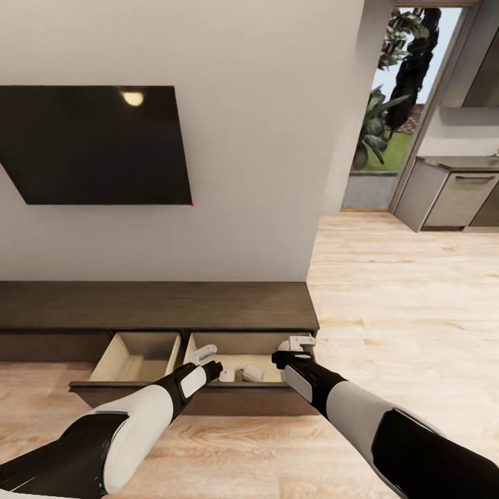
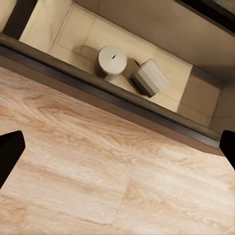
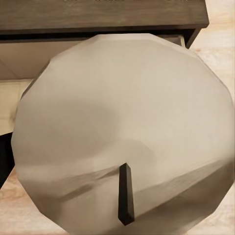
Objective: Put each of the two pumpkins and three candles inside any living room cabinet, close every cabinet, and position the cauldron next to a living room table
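The low dark-brown cabinet stands under the TV with two drawers pulled out. In the right drawer lie two tan candles; in the left wrist view one candle stands upright and the other lies on its side. My left gripper hangs open over the floor just in front of that drawer. My right gripper is over the drawer's right end, shut on a third candle whose wick faces the camera. The pumpkins and the cauldron are out of view.
The left drawer is open too, showing a pale interior. A black TV hangs on the grey wall. Light wood floor runs right to a glass door and grey kitchen units.
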Robot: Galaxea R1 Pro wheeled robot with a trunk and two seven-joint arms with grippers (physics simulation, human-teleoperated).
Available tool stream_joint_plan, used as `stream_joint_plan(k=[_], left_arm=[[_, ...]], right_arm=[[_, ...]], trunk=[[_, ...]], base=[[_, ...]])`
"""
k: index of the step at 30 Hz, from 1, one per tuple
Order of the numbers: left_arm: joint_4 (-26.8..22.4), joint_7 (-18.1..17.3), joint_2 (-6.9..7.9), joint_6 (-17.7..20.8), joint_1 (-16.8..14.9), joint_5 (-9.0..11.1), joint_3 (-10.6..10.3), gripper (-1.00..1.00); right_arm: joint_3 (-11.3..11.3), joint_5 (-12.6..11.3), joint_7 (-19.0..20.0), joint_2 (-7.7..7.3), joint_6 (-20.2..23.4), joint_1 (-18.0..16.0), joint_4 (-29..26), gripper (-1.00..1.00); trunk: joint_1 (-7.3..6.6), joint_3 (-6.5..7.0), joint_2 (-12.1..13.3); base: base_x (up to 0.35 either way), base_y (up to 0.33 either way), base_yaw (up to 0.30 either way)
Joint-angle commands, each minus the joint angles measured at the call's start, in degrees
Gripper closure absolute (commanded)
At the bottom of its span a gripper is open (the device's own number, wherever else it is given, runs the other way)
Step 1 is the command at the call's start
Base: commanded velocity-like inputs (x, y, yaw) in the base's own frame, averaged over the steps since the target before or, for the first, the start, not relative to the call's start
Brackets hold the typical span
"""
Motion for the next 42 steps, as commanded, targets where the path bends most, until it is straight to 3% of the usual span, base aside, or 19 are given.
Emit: stream_joint_plan(k=[1, 11, 12, 15, 16, 18, 20, 21, 23, 24, 29, 38, 40, 42], left_arm=[[-0.11, 0.27, -0.02, 0.30, -0.02, -0.05, 0.24, -1.00], [-0.32, 0.51, 0.38, 1.90, -0.02, -0.29, -0.08, -1.00], [-0.55, 0.61, 0.39, 3.26, -0.02, -0.33, -0.12, -1.00], [-5.22, 0.90, 0.70, 12.18, -0.02, -0.38, -0.44, -1.00], [-8.59, 1.38, 1.09, 17.75, -0.02, -0.39, -0.54, -1.00], [-11.99, 3.48, 1.36, 23.31, -0.02, -0.39, -0.56, -1.00], [-14.27, 7.38, 1.45, 26.02, -0.02, -0.34, -0.62, -1.00], [-14.72, 8.52, 1.43, 26.42, -0.02, -0.32, -0.64, -1.00], [-16.62, 14.95, 1.40, 27.76, -0.02, -0.24, -0.70, -1.00], [-16.84, 15.72, 1.43, 27.87, -0.02, -0.23, -0.71, -1.00], [-17.27, 16.36, 1.60, 27.96, -0.02, -0.17, -0.57, -1.00], [-17.91, 16.59, 1.63, 28.47, -0.02, -0.13, -0.43, -1.00], [-19.71, 16.66, 1.57, 30.89, -0.02, -0.09, -0.45, -1.00], [-22.66, 16.68, 1.50, 36.37, -0.02, -0.01, -0.44, -1.00]], right_arm=[[0.42, -0.19, -0.38, -0.03, 0.32, -0.05, -0.12, 1.00], [0.44, -0.25, -0.07, 0.00, 1.17, -0.06, -0.37, 1.00], [0.44, -0.23, -0.10, -0.01, 1.77, -0.05, -0.47, 1.00], [0.40, -0.20, -0.13, -0.04, 6.10, -0.08, -0.69, 1.00], [0.38, -0.20, -0.12, -0.04, 8.59, -0.08, -0.76, 1.00], [0.35, -0.19, -0.12, -0.04, 11.22, -0.06, -0.79, 1.00], [0.30, -0.19, -0.11, -0.04, 13.56, -0.06, -0.81, 1.00], [0.29, -0.19, -0.11, -0.04, 14.27, -0.07, -0.81, 1.00], [0.09, -0.19, -0.05, -0.12, 20.45, -0.06, -0.91, 1.00], [0.03, -0.19, -0.04, -0.16, 21.54, -0.09, -1.25, 1.00], [-0.30, -0.27, -0.03, -0.34, 22.60, -0.09, -4.34, 1.00], [-0.50, -0.12, -0.20, -0.55, 23.24, -0.41, -5.16, 1.00], [-0.51, -0.11, -0.27, -0.56, 25.19, -0.76, -5.19, 1.00], [-0.52, -0.11, -0.36, -0.57, 28.71, -2.07, -5.23, 1.00]], trunk=[[0.01, -0.06, -0.05], [0.01, -0.06, -0.05], [0.01, -0.06, -0.05], [0.01, -0.06, -0.05], [0.01, -0.06, -0.05], [0.01, -0.06, -0.05], [0.01, -0.06, -0.05], [0.01, -0.06, -0.05], [0.01, -0.06, -0.05], [0.01, -0.06, -0.05], [0.01, -0.06, -0.05], [1.98, -1.68, -3.66], [2.42, -2.04, -4.46], [2.86, -2.40, -5.26]], base=[[0.006, -0.006, 0.000], [0.217, 0.000, 0.000], [0.326, 0.000, 0.000], [0.328, 0.000, 0.000], [0.329, 0.000, 0.000], [0.327, 0.000, 0.000], [0.300, 0.000, 0.000], [0.268, 0.000, 0.000], [0.104, 0.000, 0.000], [0.026, 0.000, 0.000], [0.009, 0.000, 0.000], [0.000, 0.000, 0.000], [0.000, 0.000, 0.000], [0.000, 0.000, 0.000]])
